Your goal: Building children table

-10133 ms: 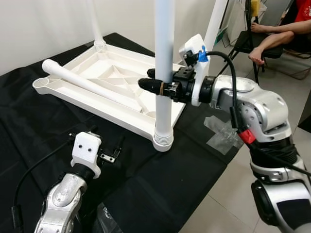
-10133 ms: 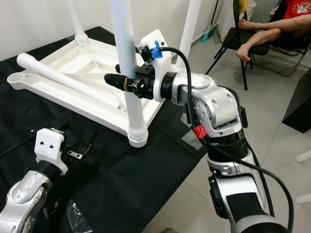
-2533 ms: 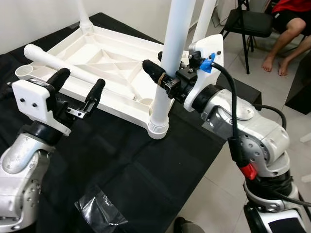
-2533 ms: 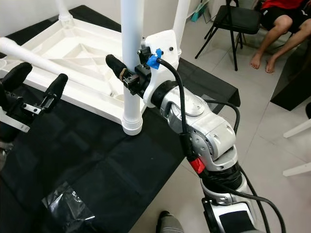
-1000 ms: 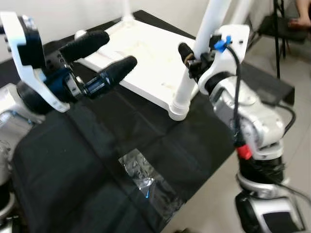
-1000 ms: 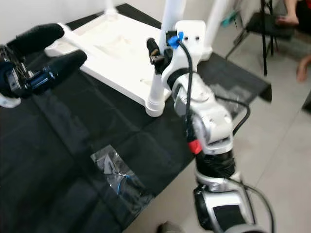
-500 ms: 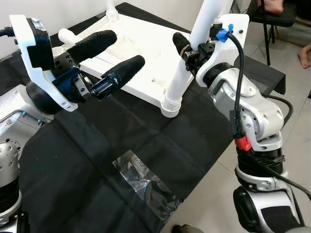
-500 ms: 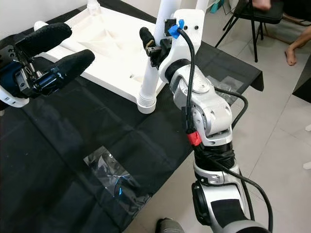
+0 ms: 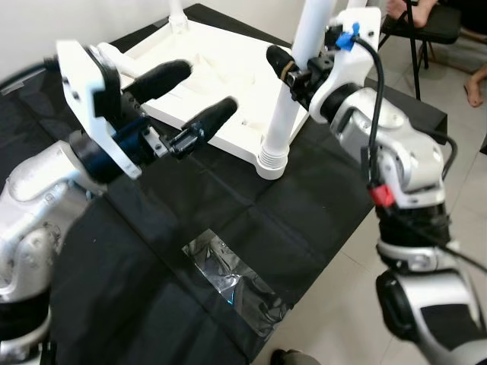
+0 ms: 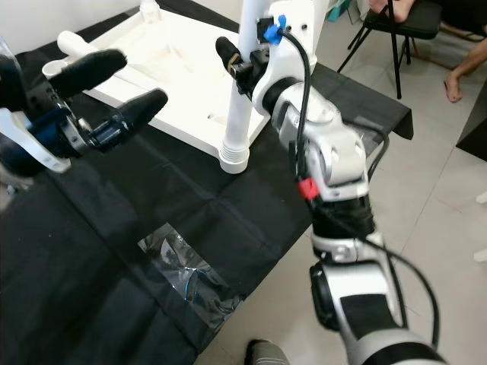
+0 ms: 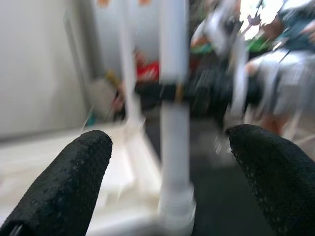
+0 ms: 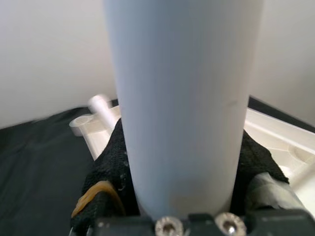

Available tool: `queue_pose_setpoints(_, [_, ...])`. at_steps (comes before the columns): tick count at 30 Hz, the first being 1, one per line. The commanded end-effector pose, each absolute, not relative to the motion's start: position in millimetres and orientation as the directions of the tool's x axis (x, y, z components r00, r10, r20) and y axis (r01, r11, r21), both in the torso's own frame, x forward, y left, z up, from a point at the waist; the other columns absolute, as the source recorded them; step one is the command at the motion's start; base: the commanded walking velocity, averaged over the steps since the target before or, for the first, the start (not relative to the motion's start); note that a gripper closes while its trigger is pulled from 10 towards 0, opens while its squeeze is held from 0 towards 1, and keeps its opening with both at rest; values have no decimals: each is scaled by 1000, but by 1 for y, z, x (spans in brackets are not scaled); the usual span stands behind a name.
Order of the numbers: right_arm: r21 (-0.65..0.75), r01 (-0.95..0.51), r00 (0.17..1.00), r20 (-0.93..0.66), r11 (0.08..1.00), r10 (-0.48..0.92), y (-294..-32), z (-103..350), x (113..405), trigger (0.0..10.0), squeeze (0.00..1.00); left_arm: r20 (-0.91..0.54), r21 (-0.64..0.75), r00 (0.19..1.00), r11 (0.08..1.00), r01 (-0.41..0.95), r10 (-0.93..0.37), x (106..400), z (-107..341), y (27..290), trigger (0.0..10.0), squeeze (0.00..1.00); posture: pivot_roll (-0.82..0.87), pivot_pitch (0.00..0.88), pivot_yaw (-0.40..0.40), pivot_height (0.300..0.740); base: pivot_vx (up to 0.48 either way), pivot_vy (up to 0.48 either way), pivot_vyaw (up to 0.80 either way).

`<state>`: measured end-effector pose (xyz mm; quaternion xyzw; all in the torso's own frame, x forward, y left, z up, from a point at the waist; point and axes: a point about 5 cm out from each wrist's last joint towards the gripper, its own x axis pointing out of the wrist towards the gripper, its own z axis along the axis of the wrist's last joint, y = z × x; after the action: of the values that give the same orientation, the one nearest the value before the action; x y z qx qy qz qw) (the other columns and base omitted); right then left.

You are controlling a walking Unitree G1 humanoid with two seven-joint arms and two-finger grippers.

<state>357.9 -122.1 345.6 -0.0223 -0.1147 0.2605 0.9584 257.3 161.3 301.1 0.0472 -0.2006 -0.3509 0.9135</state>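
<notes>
The white table top (image 9: 228, 57) lies upside down on a black-draped table. One white leg (image 9: 283, 114) stands upright in its near right corner socket, and my right gripper (image 9: 293, 70) is shut around this leg above the socket. In the right wrist view the leg (image 12: 182, 98) sits between both black fingers (image 12: 106, 167). My left gripper (image 9: 207, 87) is open and empty, raised above the cloth to the left of that leg. In the left wrist view its fingers (image 11: 64, 187) frame the leg (image 11: 174, 123) from a distance. A loose leg (image 10: 72, 42) lies across the far left of the top.
A crumpled clear plastic bag (image 9: 228, 281) lies on the black cloth (image 9: 137, 304) near the front edge. Another upright leg (image 9: 176, 11) stands at the far corner. A person's legs and a black chair (image 9: 426, 19) are at the back right, beyond the tiled floor (image 10: 441, 228).
My left arm has risen from the cloth over the past seconds and now holds its open gripper nearer the upright leg. The right gripper has kept its hold. The camera has shifted.
</notes>
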Motion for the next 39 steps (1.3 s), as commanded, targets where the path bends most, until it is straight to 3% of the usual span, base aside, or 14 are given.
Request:
queue_pose_setpoints(1, [-101,-549,824,105,830,557,-131,331,364,10000,0,305,205,704,766,609,-642,259,287,159,10000,0,-39,220,-25,740,0,0,0])
queue_pose_setpoints(5, [-116,-657,750,-5,745,661,-134,331,365,10000,0,289,153,731,784,602,-618,257,271,153,10000,0,-41,218,-30,740,0,0,0])
queue_pose_setpoints(7, [-116,-657,750,-5,745,661,-134,331,365,10000,0,289,153,731,784,602,-618,257,271,153,10000,0,-41,218,-30,740,0,0,0])
queue_pose_setpoints(12, [-149,-779,622,-67,609,780,-129,328,371,10000,0,298,118,759,812,572,-579,252,263,145,10000,0,-33,227,-35,740,0,0,0])
queue_pose_setpoints(16, [-140,-792,606,-60,594,794,-129,329,374,10000,0,303,127,770,824,552,-562,251,262,146,10000,0,-28,235,-40,740,0,0,0])
queue_pose_setpoints(29, [-42,-770,638,-68,636,767,-135,304,372,10000,0,325,147,785,848,509,-527,249,269,152,10000,0,-22,246,-30,740,0,0,0])
queue_pose_setpoints(37, [-18,-552,831,-93,833,549,-137,285,378,10000,0,379,176,764,851,495,-523,250,286,150,10000,0,-25,242,-26,740,0,0,0])
queue_pose_setpoints(39, [-12,-535,842,-95,845,531,-136,282,377,10000,0,388,182,757,849,495,-525,250,290,151,10000,0,-24,240,-25,740,0,0,0])
